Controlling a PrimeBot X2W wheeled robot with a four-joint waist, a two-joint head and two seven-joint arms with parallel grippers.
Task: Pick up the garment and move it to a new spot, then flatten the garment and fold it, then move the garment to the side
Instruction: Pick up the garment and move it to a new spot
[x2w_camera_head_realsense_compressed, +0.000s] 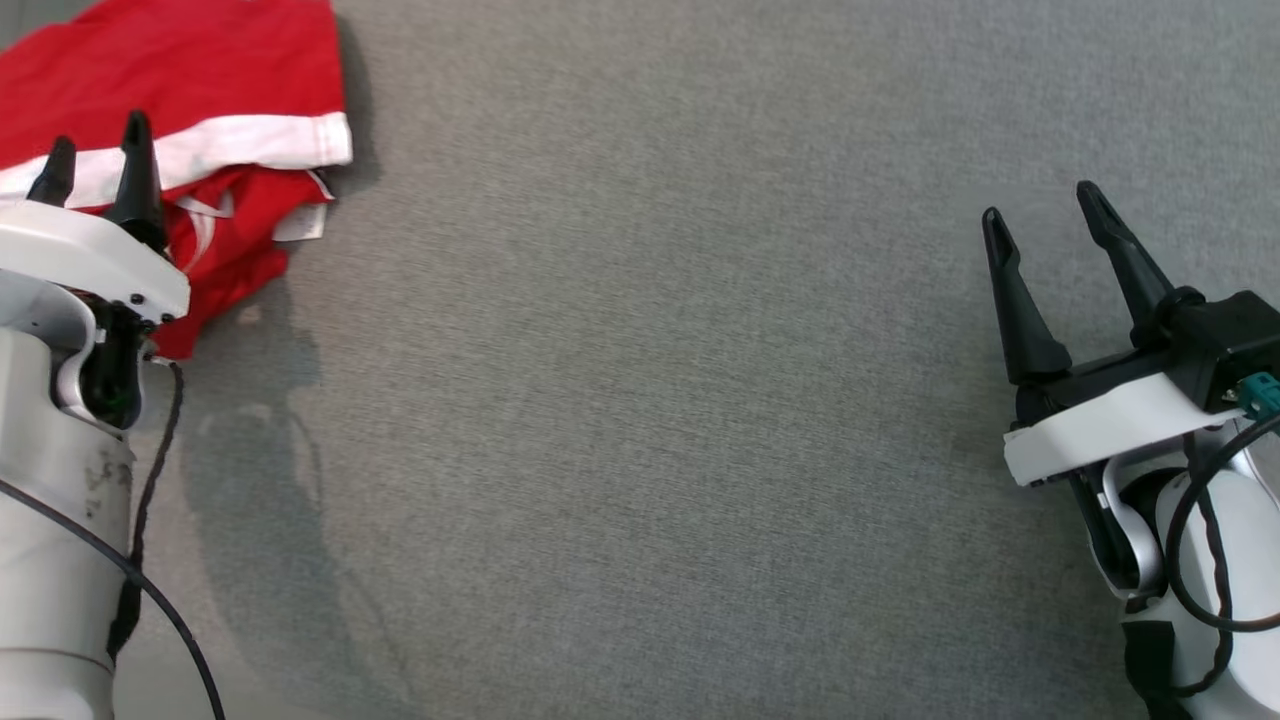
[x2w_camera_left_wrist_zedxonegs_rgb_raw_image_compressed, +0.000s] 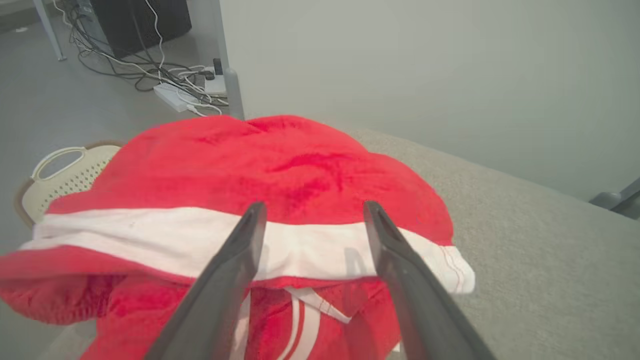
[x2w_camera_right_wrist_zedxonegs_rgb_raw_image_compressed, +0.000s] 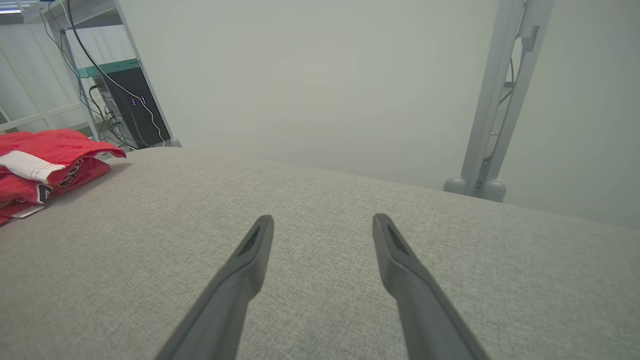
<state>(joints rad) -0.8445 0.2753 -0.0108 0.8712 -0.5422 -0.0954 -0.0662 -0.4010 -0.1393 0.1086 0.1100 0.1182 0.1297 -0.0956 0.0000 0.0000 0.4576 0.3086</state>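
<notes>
Peeking past the garment (x2w_camera_left_wrist_zedxonegs_rgb_raw_image_compressed: 280, 165), left wrist view catches a basket (x2w_camera_left_wrist_zedxonegs_rgb_raw_image_compressed: 60, 182).

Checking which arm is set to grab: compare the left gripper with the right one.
Left gripper hangs over the red garment; right gripper over bare grey table. Left's fingers frame the white band; right's frame bare table, far from the garment. Both are open, holding nothing.
</notes>
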